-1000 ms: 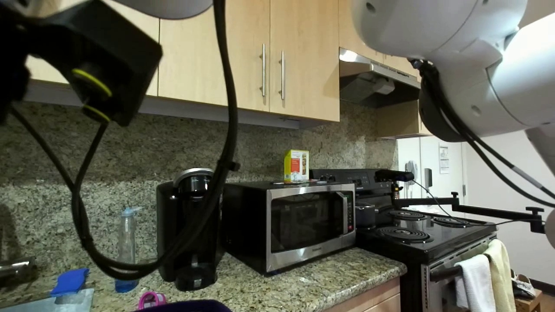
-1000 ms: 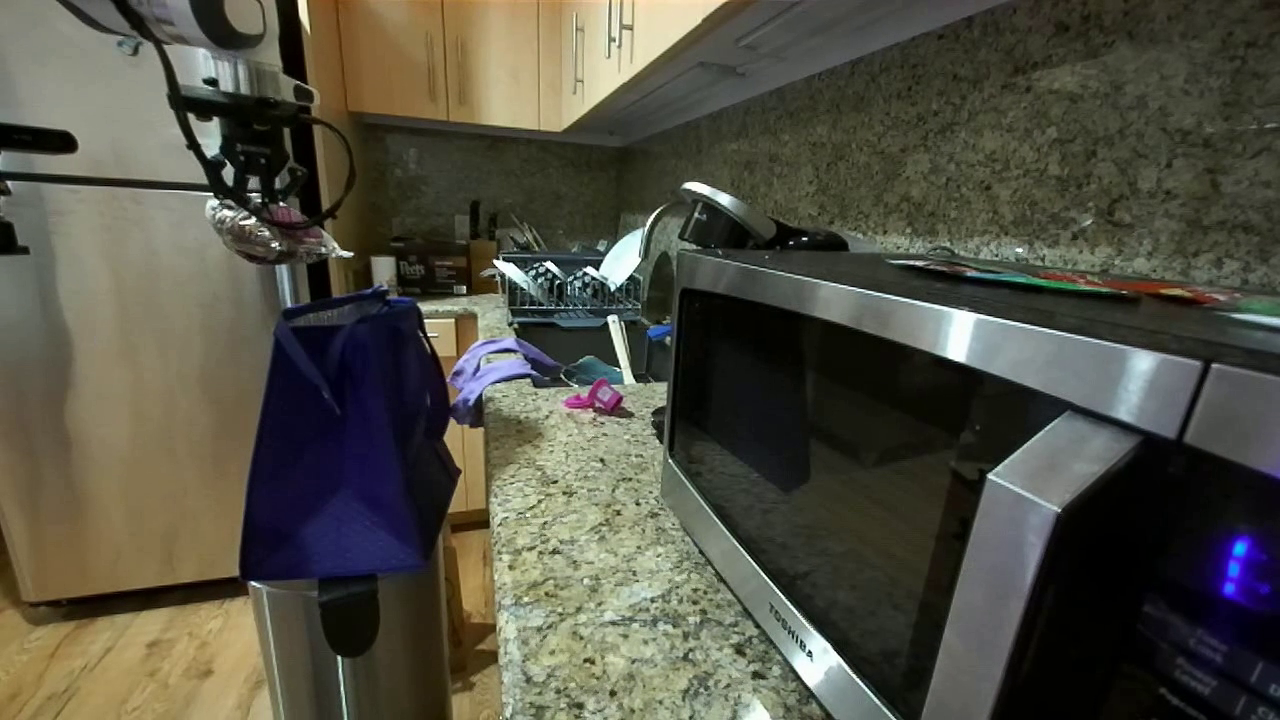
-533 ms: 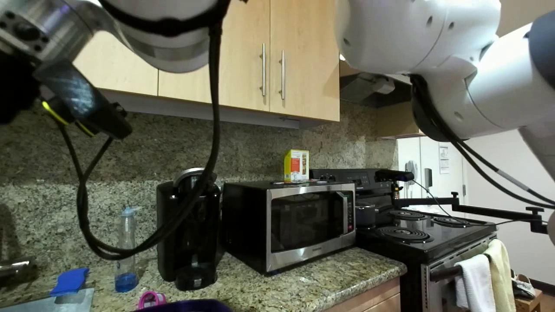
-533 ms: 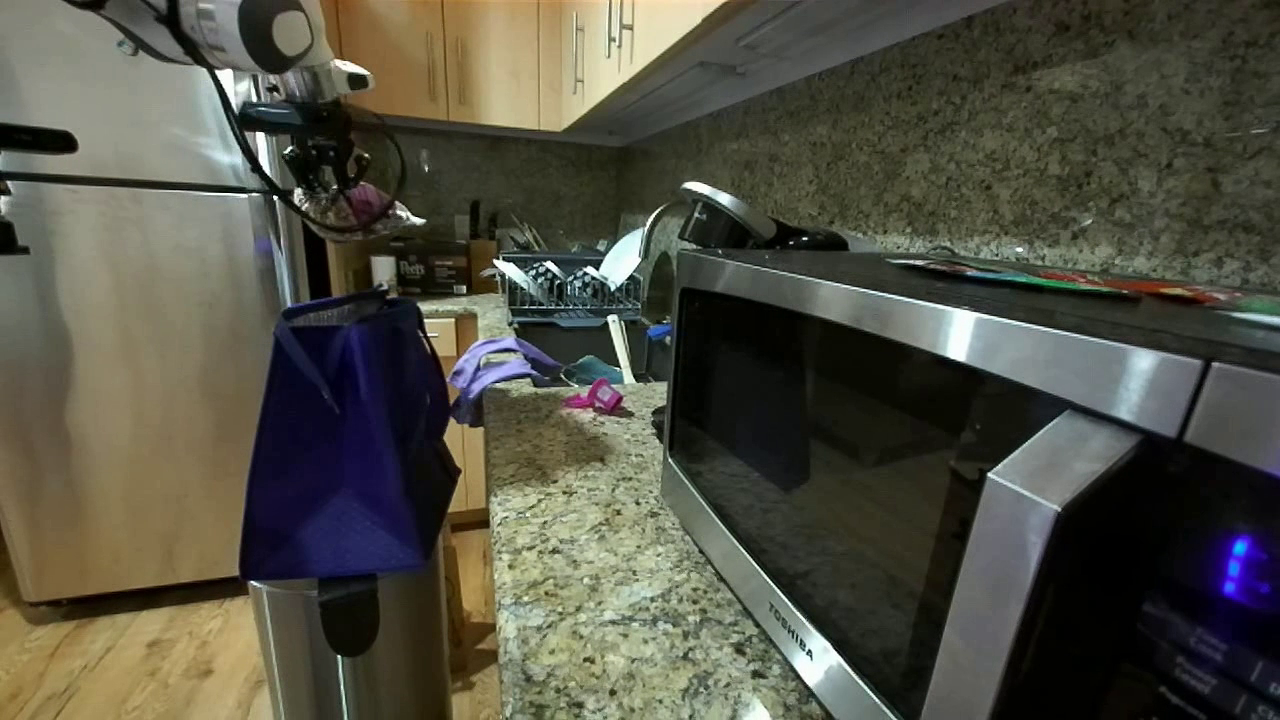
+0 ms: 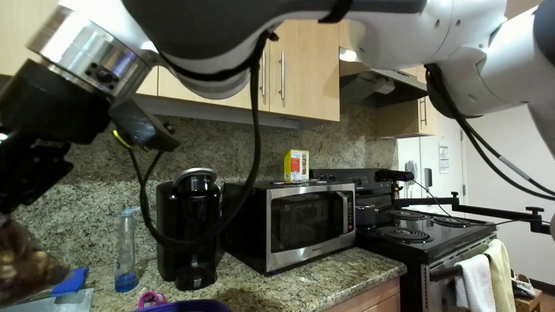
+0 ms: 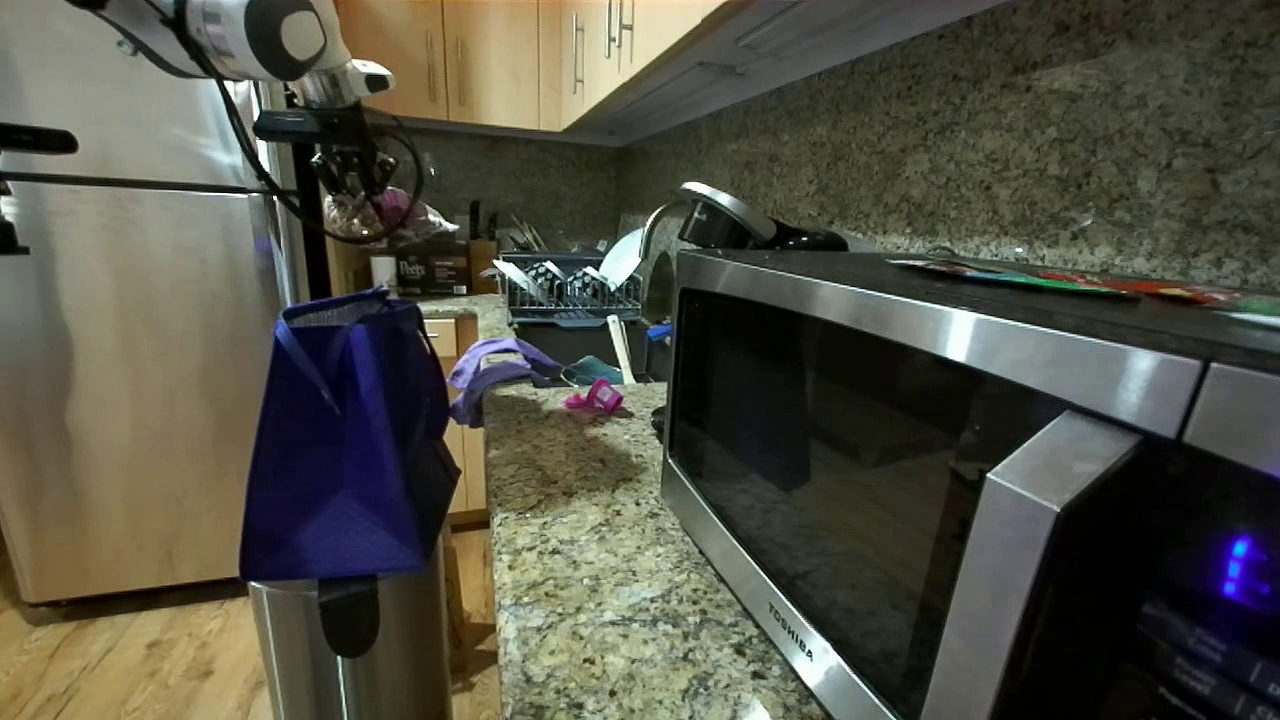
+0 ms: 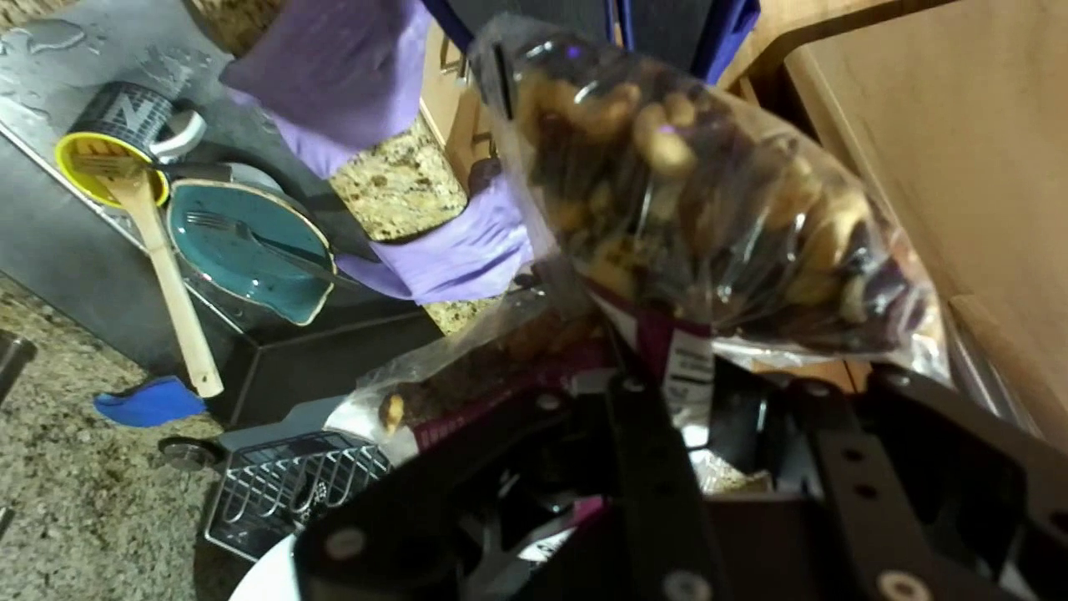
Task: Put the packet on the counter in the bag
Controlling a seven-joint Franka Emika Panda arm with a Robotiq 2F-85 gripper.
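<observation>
Upper left in an exterior view, the black two-fingered gripper (image 6: 357, 187) pinches a clear plastic packet of nuts (image 6: 392, 212) in the air. Lower left, an open dark-blue fabric bag (image 6: 345, 440) stands left of the speckled granite counter (image 6: 580, 570).

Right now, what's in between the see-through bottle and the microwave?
A black coffee maker stands on the counter between the bottle and the microwave. It shows in an exterior view, where a black cable hangs in front of it.
</observation>
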